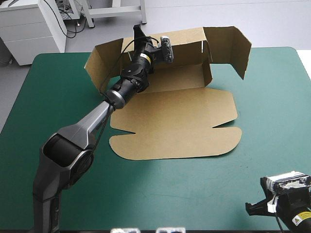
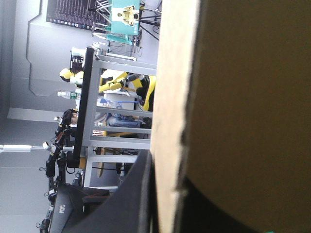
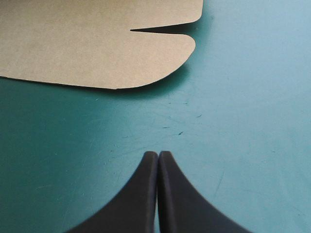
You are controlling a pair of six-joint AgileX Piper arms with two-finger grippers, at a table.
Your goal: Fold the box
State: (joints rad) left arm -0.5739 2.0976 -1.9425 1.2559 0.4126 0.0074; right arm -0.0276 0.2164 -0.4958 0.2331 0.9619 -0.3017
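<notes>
The brown box [image 1: 180,114] lies mid-table with its back wall [image 1: 187,41] and both side walls raised. Its lid is flat toward the front. My left gripper [image 1: 138,33] is at the top edge of the back wall, near that wall's left end. In the left wrist view the brown board [image 2: 233,97] stands between my black fingers [image 2: 138,199], and the left gripper [image 2: 167,187] is shut on its edge. My right gripper [image 1: 256,208] rests low at the table's front right, away from the box. Its fingers [image 3: 158,158] are shut on nothing, and the lid's rounded corner [image 3: 160,58] lies ahead.
Bare teal-green cover [image 1: 272,145] stretches to the right of the box and in front of it. The right side wall [image 1: 233,48] stands angled outward near the table's far edge. A grey cabinet [image 1: 29,29] stands beyond the far left corner.
</notes>
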